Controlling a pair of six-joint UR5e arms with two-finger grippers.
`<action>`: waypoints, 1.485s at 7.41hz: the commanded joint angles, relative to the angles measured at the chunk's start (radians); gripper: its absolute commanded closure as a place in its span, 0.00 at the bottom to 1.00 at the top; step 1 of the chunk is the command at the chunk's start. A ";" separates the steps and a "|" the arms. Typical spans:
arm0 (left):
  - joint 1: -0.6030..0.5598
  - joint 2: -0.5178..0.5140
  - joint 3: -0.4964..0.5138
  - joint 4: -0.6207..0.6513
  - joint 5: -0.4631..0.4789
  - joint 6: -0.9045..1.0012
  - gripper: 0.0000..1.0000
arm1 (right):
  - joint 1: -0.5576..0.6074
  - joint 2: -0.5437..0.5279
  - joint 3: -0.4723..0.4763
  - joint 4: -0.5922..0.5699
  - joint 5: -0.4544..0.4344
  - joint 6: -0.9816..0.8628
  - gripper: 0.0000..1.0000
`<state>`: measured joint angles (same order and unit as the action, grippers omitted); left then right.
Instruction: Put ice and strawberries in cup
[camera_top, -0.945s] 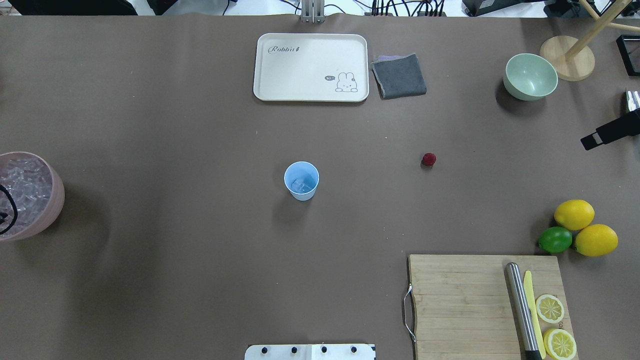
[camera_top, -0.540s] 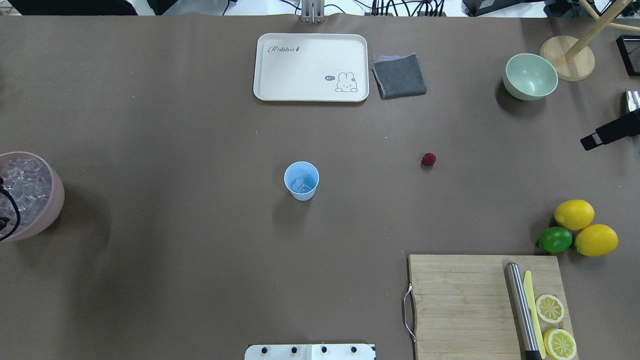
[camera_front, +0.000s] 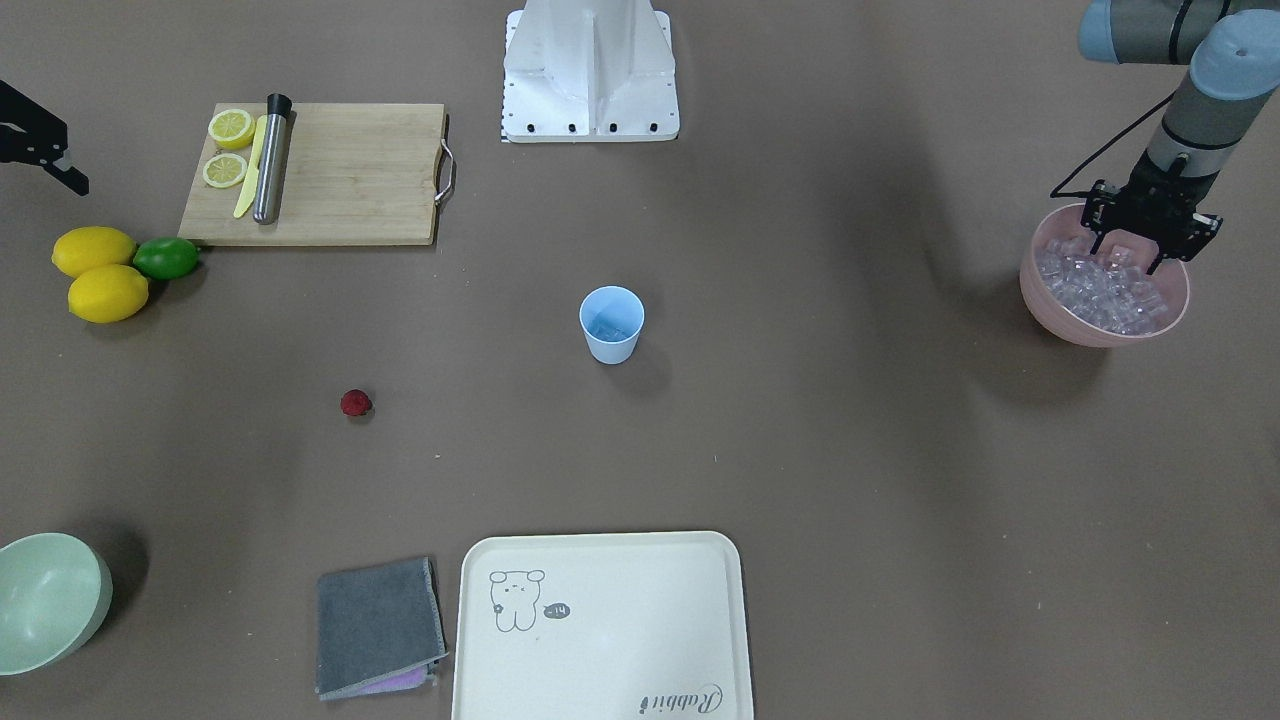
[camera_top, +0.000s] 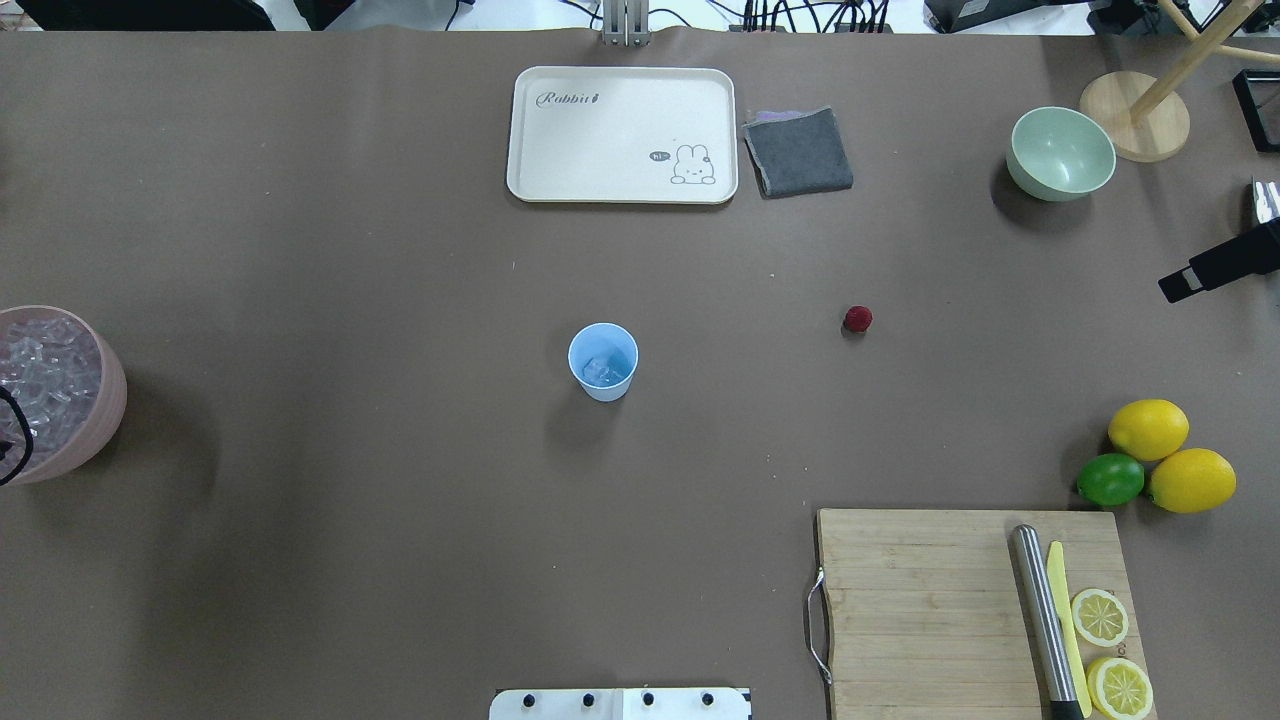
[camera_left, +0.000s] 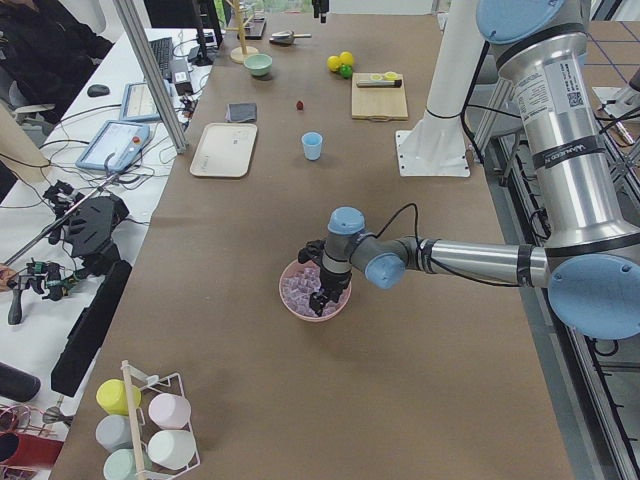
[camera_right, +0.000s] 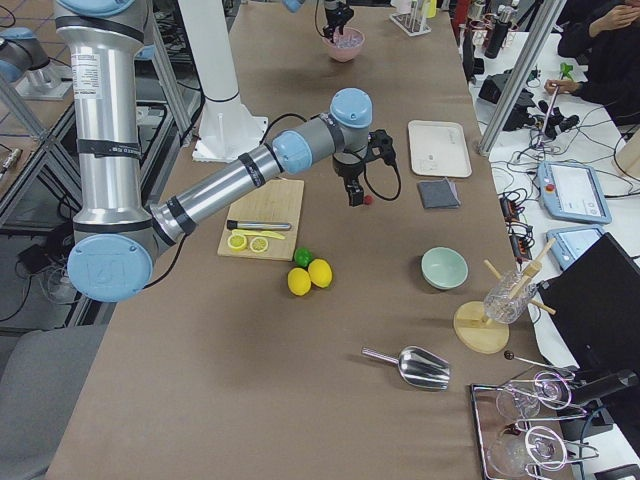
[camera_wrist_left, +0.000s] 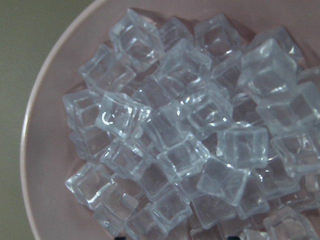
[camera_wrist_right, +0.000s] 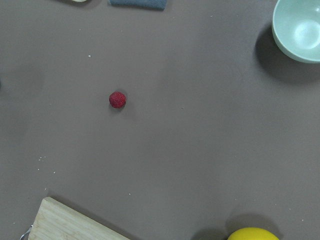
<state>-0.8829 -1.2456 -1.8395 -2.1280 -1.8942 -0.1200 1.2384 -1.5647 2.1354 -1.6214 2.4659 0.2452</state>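
Picking ice, by the look of it; down over the pink bowl (camera_front: 1050, 312) with the left gripper (camera_front: 1135, 245), jaws spread wide and tips among the top cubes of the ice (camera_wrist_left: 170, 125), nothing pinched as far as can be judged; parked at the right edge of the table (camera_top: 300, 250) with the right gripper (camera_top: 1215, 266), its jaws spread wide; looking down from that wrist on the strawberry (camera_wrist_right: 117, 99), alone on the bare table, well apart from the cup (camera_top: 603, 362) and not yet touched; upright mid-table, that cup, with a few clear cubes already at its bottom; most likely to go wrong on the squeeze: hard, glassy, loosely heaped, so apt to squirt sideways from between the pads or to tilt and wedge against neighbours; could also close on two at once and shed one on the way across; worth closing squarely on flat faces; a long carry from bowl to cup, so some risk of dropping a weakly held cube on the table; a small, light cup, so easily tipped by a low approach or a clipped rim; better to release from just above the mouth; later, a round berry prone to rolling away under a careless pinch.
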 joint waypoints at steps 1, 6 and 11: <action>0.001 0.015 0.002 0.005 -0.002 -0.004 0.41 | -0.002 0.000 0.003 0.000 0.002 0.000 0.00; -0.002 0.031 -0.006 0.011 -0.009 -0.010 1.00 | -0.028 0.005 0.032 0.000 0.005 0.064 0.00; -0.074 0.009 -0.087 0.109 -0.101 0.003 1.00 | -0.036 0.009 0.034 0.000 -0.001 0.072 0.00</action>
<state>-0.9246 -1.2241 -1.9109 -2.0365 -1.9465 -0.1187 1.2032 -1.5561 2.1700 -1.6214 2.4669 0.3171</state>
